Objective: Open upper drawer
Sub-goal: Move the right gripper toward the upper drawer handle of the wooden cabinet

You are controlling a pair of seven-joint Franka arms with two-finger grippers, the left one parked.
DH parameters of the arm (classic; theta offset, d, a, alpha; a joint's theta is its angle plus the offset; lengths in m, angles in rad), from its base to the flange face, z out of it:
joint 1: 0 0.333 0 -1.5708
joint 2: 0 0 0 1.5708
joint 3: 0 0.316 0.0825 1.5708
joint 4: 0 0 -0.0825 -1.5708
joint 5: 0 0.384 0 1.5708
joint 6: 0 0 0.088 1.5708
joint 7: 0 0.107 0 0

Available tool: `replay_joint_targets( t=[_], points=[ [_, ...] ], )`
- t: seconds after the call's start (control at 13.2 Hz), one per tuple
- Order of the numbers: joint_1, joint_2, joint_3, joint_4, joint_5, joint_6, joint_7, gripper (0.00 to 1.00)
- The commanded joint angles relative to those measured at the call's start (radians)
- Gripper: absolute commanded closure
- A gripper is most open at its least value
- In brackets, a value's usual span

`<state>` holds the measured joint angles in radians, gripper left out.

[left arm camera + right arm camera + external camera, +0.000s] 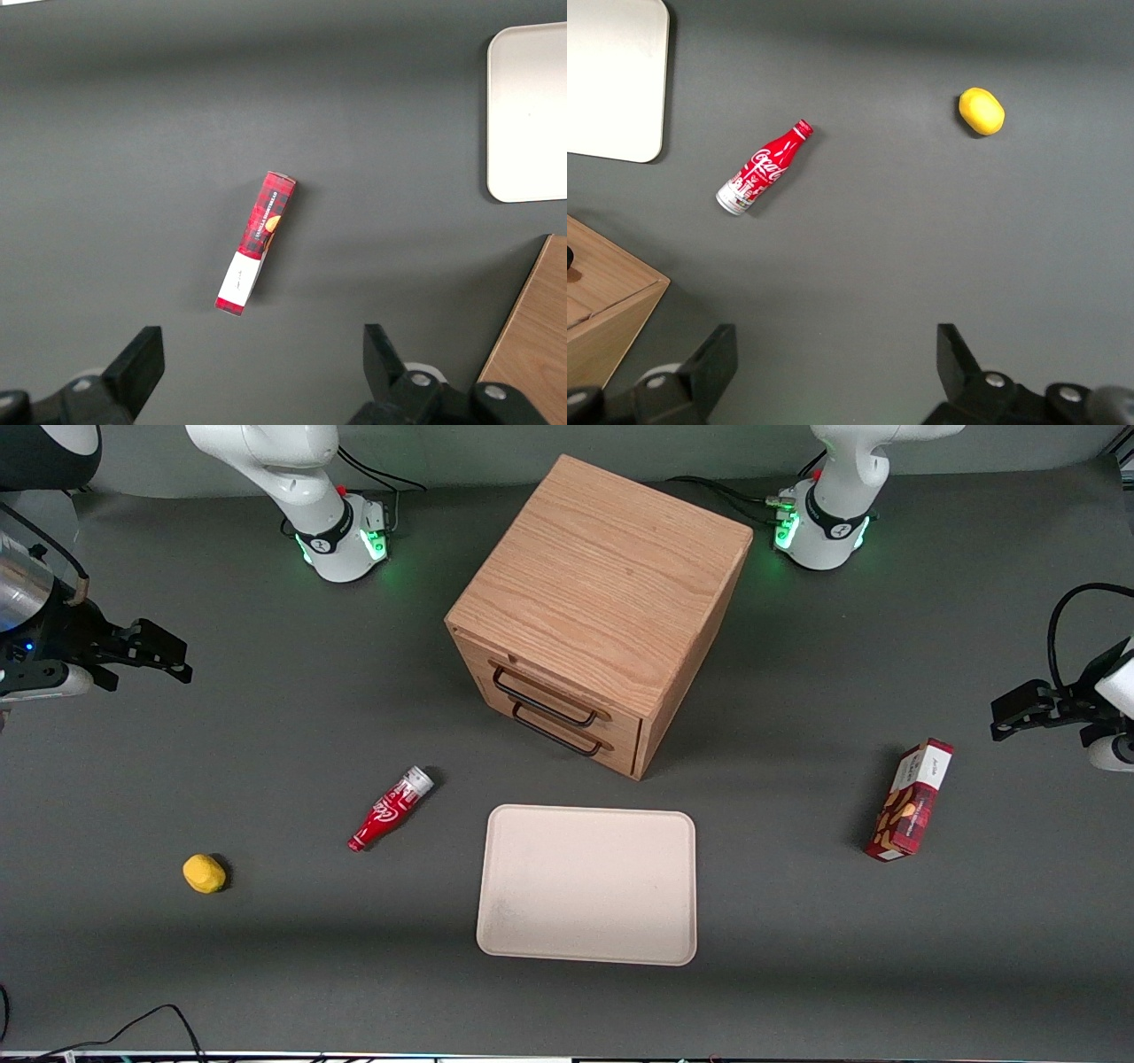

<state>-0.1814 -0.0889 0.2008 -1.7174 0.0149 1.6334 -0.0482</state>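
The cube-shaped oak cabinet (pixel 602 593) stands in the middle of the table. Its upper drawer (pixel 554 691) is shut, with a thin black wire handle (pixel 542 701); the lower twin drawer (pixel 567 737) sits just under it. My gripper (pixel 155 657) hangs above the table at the working arm's end, well apart from the cabinet. It is open and empty, and in the right wrist view (pixel 834 354) only bare mat lies between its fingers. A corner of the cabinet (pixel 607 310) shows in that view.
A cream tray (pixel 586 884) lies in front of the drawers, nearer the camera. A red cola bottle (pixel 390 809) lies beside the tray. A yellow lemon (pixel 204 873) sits toward the working arm's end. A red snack box (pixel 911 801) stands toward the parked arm's end.
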Motion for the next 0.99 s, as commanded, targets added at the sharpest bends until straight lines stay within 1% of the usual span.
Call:
replay_joint_targets(
  t=[0.0,0.15,0.3,0.53,0.61,0.76,0.91],
  points=[
    [-0.004,-0.006,0.0,-0.011,0.007,0.008,0.022,0.0],
    [0.008,0.012,0.002,0.002,0.01,0.016,0.021,0.0],
    [0.026,0.092,0.023,0.102,0.02,0.013,0.005,0.0],
    [0.188,0.213,0.054,0.261,0.02,-0.006,0.004,0.0],
    [0.215,0.253,0.095,0.298,0.022,-0.009,0.004,0.0],
    [0.217,0.355,0.234,0.39,0.004,-0.006,0.007,0.0],
    [0.217,0.467,0.313,0.484,-0.001,-0.001,-0.004,0.0]
  ],
)
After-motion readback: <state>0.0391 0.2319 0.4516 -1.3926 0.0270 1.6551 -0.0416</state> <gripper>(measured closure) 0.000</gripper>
